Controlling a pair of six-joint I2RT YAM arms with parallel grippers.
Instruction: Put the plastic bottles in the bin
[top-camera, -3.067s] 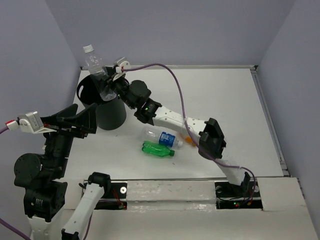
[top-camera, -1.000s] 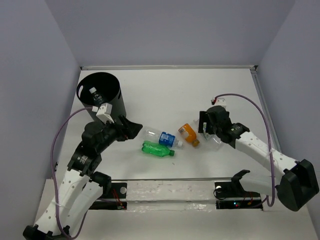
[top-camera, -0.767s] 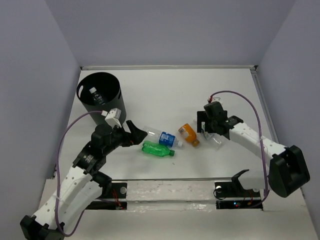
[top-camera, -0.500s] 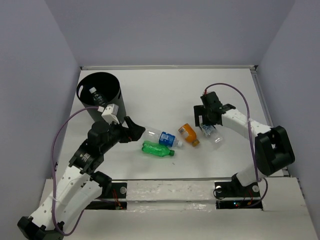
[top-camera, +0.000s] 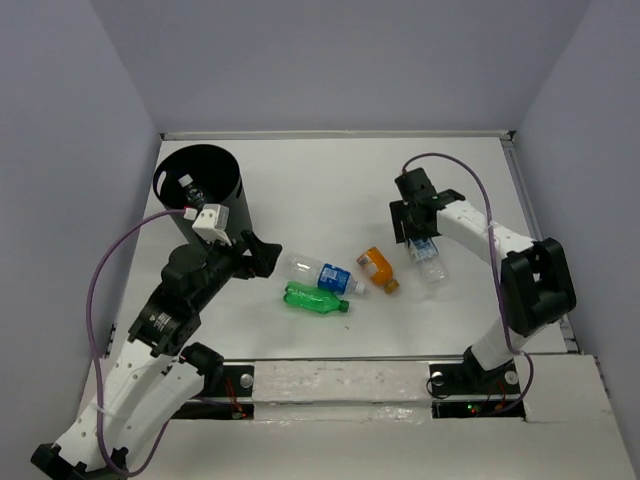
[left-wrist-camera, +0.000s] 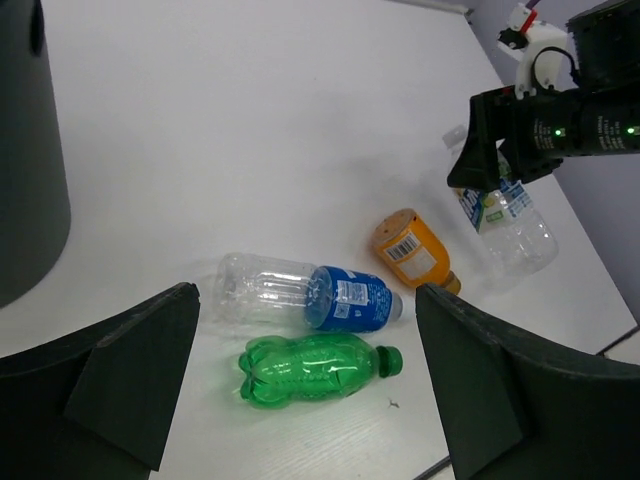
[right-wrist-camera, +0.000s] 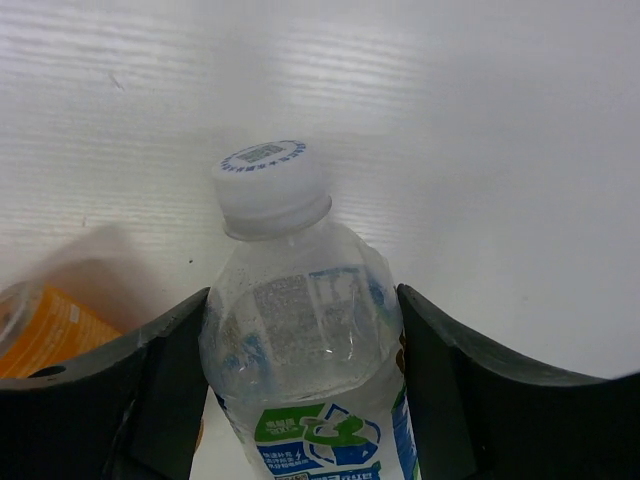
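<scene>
Three seconds back, was holding a clear bottle over the bin (top-camera: 228, 205) at upper left with the right gripper (top-camera: 413, 228). Since then has swung that arm across to right of centre and, over the last second, crept up the frame to bracket the labelled clear bottle (top-camera: 428, 258) lying there. Means one more bottle delivered and the next pick under way. In the right wrist view, shows fingers (right-wrist-camera: 150, 400) hugging both flanks of that bottle, cap pointing away. Cannot tell whether squeezing yet or merely touching. Meanwhile brought the left gripper (top-camera: 262, 256) out from the left edge toward mid-frame, jaws spread wide and holding nothing, just short of the blue-labelled bottle (top-camera: 320, 273). Leaves four bottles on the table (top-camera: 330, 170): that one, the green bottle (top-camera: 315, 298) lying right below it, the orange bottle (top-camera: 377, 267) near centre, and the one under the right gripper. Probably calls for care on the left, with blue-labelled and green lying side by side; risks catching both in one wide grab. Also parks the left arm close beside the bin, near the right arm's likely route, so perhaps needs turns taken.
</scene>
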